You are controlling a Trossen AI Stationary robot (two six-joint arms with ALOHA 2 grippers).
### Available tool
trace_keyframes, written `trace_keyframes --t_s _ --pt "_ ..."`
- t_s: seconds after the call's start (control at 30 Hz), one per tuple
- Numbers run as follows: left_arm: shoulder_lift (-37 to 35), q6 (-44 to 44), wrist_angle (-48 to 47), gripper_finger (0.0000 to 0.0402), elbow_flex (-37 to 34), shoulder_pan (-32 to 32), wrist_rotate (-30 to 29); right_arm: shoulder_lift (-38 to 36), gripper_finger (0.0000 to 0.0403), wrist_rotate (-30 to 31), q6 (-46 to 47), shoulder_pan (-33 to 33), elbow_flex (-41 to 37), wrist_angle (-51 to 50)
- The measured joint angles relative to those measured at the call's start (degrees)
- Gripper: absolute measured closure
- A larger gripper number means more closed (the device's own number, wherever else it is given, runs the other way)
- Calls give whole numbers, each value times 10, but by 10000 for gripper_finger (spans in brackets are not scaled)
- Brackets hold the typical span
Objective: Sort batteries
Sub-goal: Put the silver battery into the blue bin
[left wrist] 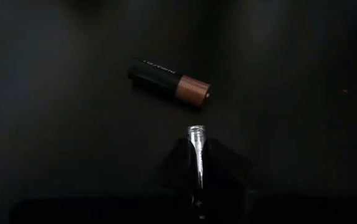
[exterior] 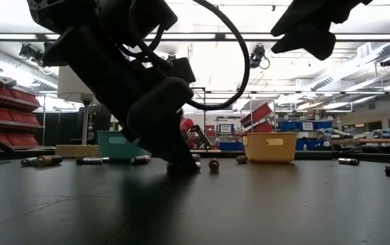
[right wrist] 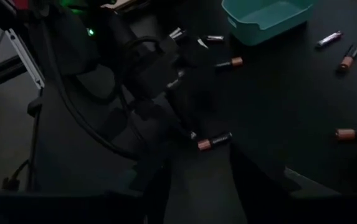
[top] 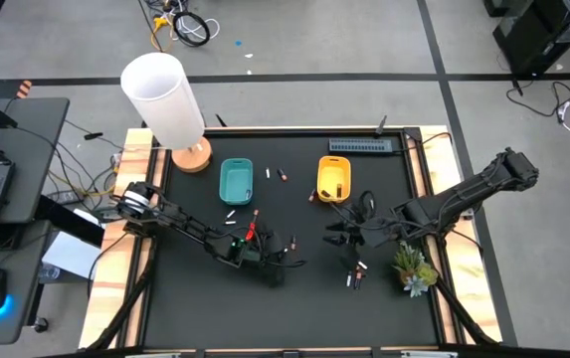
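From above, the left gripper (top: pixel 283 261) was down on the mat, below the teal tray (top: pixel 236 181), while the right gripper (top: pixel 342 237) hung below the yellow tray (top: pixel 333 178) — how wide its fingers stood I couldn't tell. Loose batteries: a pair (top: pixel 276 174) between the trays, three (top: pixel 231 215) under the teal, about four (top: pixel 355 277) near the right gripper. Two trays, one of each colour.

At table level, the left arm's bulk sat on the mat; I counted about four batteries (exterior: pixel 47 160) lying left, two more end-on by the gripper, more at the far right edge.

Through the left wrist, the fingers were pinched on a silver battery (left wrist: pixel 196 149) — held end-on — with a dark copper-tipped one (left wrist: pixel 169 82) just beyond, apart. I'd say lift straight up so it doesn't nudge that neighbour, then carry it to its tray.

From the right wrist, five or six batteries showed, one copper-ended (right wrist: pixel 214 141) right beside the left gripper.
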Motion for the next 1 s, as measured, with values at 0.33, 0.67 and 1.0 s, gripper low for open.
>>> trace_keyframes --t_s 0.33,0.67,1.0 --pt "-2 2 7 364 -3 1 -10 -25 232 0 -5 -1 0 -28" --pt "-39 21 -25 364 -7 2 -27 -26 234 0 -1 -2 0 -35" --pt "-130 18 -171 363 -8 4 -60 -39 234 19 -32 -35 28 -36"
